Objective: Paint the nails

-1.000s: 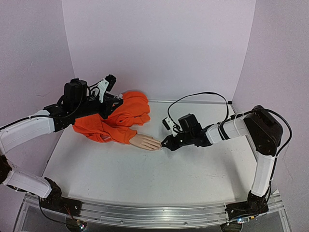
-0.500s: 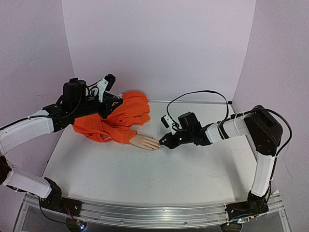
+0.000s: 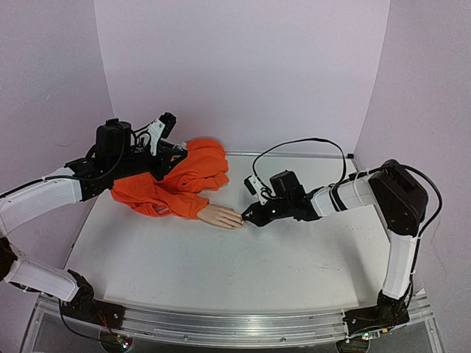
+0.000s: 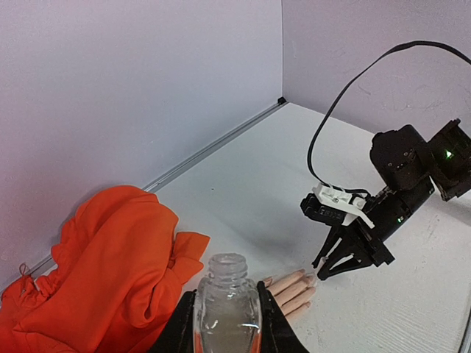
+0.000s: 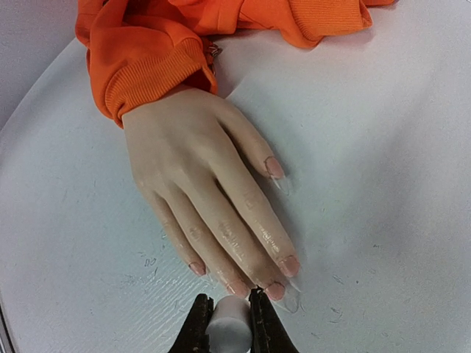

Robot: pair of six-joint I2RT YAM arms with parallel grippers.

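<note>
The pale mannequin hand (image 5: 193,165) lies palm down on the table, sticking out of an orange sleeve (image 5: 151,70). Its pinkish nails (image 5: 275,291) point toward my right gripper (image 5: 229,318). That gripper is shut on a small white cylinder (image 5: 229,329), right at the tips of the middle fingers; whatever tip the cylinder carries is hidden. From above, the right gripper (image 3: 249,218) touches the end of the hand (image 3: 221,216). My left gripper (image 4: 227,312) is shut on a clear, uncapped bottle (image 4: 227,294), held upright above the sleeve (image 4: 110,265).
The orange garment (image 3: 180,180) is heaped at the back left of the white table (image 3: 243,272). Lilac walls close in the back and both sides. A black cable (image 3: 302,147) loops above the right wrist.
My right gripper has crept a little left, closing onto the fingertips. The left arm and its bottle have stayed still.
</note>
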